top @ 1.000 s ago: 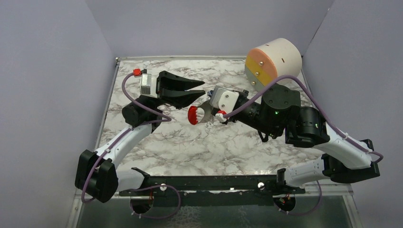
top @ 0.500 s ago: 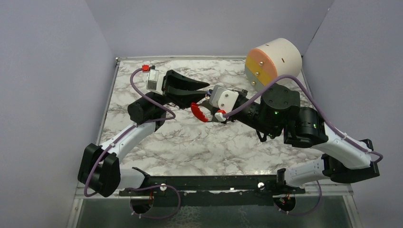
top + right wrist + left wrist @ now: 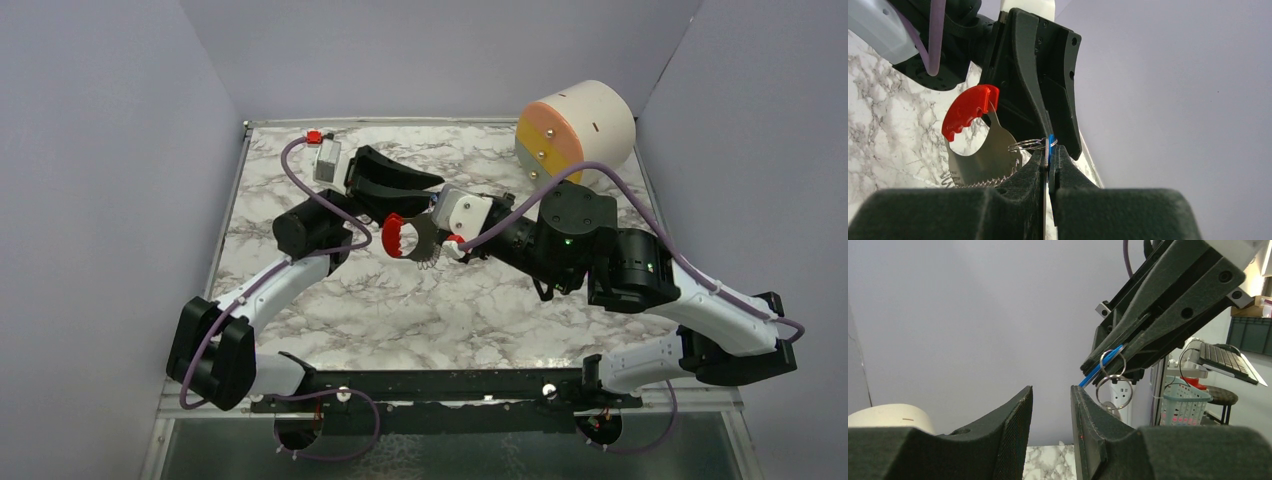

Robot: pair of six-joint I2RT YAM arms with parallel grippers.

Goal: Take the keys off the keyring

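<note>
On the left of the marble worktop, the left arm reaches up and across toward the middle. Its left hand is released: the two dark padded fingers stand parted with only a bare gap between them, and nothing is in their grasp. They sit just below and beside the tip of the other hand without touching it, as far as the left wrist view shows.

Near the middle of the worktop, held up off the surface, is the keyring, a bright red arc with a scalloped inner edge. It hangs just beside the left hand's black body (the right wrist view shows that body directly behind it). Joined to the keyring is a silvery-grey flat metal plate with a toothed lower edge. Thin wire rings link that metal to a blue key.

The right hand is clenched: its fingers are pressed together on the blue key, so the metal plate and the red keyring dangle from that grasp, to the left of its fingertips in the overhead view. The right arm bends back toward the near right corner.

At the far right corner a round cream drawer unit with an orange and yellow face stands well apart from both hands.
</note>
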